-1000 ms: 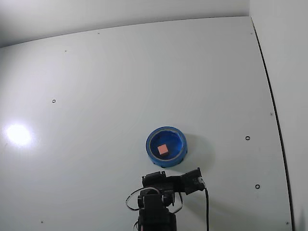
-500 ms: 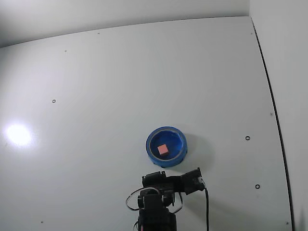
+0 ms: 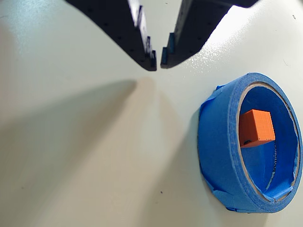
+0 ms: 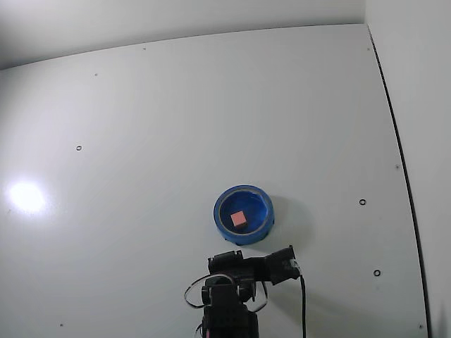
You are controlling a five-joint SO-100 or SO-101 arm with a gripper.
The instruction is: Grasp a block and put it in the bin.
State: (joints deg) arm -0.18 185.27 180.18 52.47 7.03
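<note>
The small salmon-orange block [image 3: 256, 127] lies inside the round blue bin [image 3: 218, 142], resting against its inner wall in the wrist view. The fixed view shows the block [image 4: 239, 219] near the middle of the bin [image 4: 220, 209]. My gripper [image 3: 157, 60] enters the wrist view from the top, up and left of the bin and apart from it. Its black fingertips are almost touching, with nothing between them. In the fixed view my arm [image 4: 243, 271] is folded back just below the bin, and the fingertips do not show there.
The white table [image 4: 176, 127] ends at a dark seam [image 4: 394, 141] along the right, with a wall beyond. Small screw holes dot the surface. A black cable [image 4: 304, 303] runs down from the arm. A bright glare spot [image 4: 27, 197] lies at the left.
</note>
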